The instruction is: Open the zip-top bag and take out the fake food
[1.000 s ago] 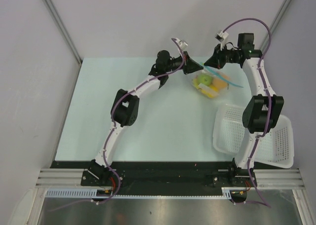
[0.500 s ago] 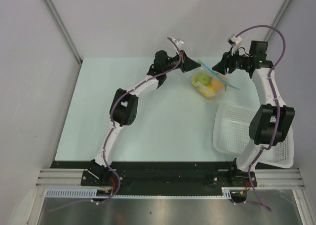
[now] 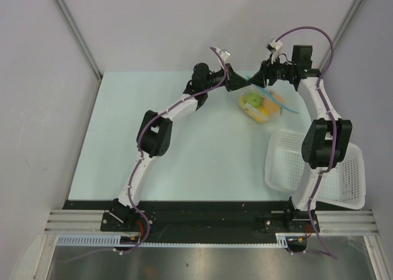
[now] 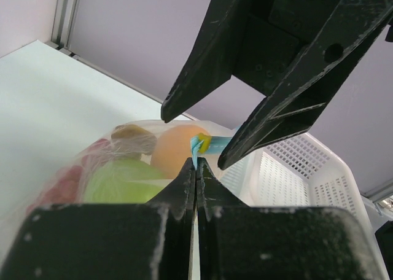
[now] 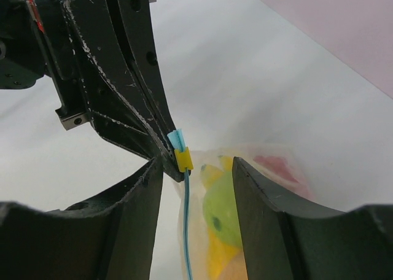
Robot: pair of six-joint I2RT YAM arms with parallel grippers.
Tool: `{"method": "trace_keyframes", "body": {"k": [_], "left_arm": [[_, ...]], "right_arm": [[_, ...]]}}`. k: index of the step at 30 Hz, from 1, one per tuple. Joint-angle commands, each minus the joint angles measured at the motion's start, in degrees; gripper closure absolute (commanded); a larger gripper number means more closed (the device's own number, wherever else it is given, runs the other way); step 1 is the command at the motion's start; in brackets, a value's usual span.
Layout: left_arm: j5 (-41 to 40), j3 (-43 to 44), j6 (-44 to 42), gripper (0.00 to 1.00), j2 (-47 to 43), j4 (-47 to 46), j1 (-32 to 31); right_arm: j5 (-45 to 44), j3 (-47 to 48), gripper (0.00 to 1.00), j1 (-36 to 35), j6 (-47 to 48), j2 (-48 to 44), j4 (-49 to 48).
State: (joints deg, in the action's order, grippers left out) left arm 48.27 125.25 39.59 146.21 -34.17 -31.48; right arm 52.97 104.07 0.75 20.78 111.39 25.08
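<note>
Pale table (image 3: 184, 151) spreads wide leftward; far right, left gripper (image 3: 239, 81) clenches the zip-top bag (image 3: 265, 108) (strip end), right gripper (image 3: 252, 83) gaping, straddling its yellow slider (image 5: 183, 159).

arms (image 3: 178, 108): white, black joints | cables (image 3: 304, 27): purple | right gripper (image 5: 196, 164): black, scuffed

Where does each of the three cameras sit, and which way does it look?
Top external: above and behind the left arm and right arm, looking down on the table; both show whole.
Left wrist: on the left arm, looking along its shut left gripper at the right gripper, the zip-top bag and the white basket.
Right wrist: on the right arm, looking down between its own open fingers at the left gripper and the bag.
Shared: both wrist views show the yellow slider and the opposite gripper.
</note>
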Motion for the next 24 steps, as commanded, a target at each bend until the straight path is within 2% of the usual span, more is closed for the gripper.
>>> {"method": "trace_keyframes", "body": {"k": [1,6,15,20,24], "left_arm": [[1.3,0.7,0.04,1.0,-5.5,-1.86,-0.24],[1.56,0.7,0.83,1.0,-5.24,-2.65,-0.24],[1.04,0.43,1.19,1.0,-5.59,-2.83,-0.24],[-1.33,-1.58,1.27,1.0,-6.73,-3.53,-0.16],[-4.94,-3.69,1.98,1.0,-7.69,-3.35,0.28]], "right_arm": [[0.82,2.72,0.48,-0.14,-0.56,0.4,-1.26],[1.78,2.8,0.52,-0.4,-0.82,0.93,-1.7],[3.45,3.33,0.73,-0.49,-2.41,1.81,-2.93],[4.16,2.89,1.0,-0.4,-1.79,1.28,-1.53],[3.19,-0.44,1.0,0.12,-0.56,-1.7,-1.09]]}}
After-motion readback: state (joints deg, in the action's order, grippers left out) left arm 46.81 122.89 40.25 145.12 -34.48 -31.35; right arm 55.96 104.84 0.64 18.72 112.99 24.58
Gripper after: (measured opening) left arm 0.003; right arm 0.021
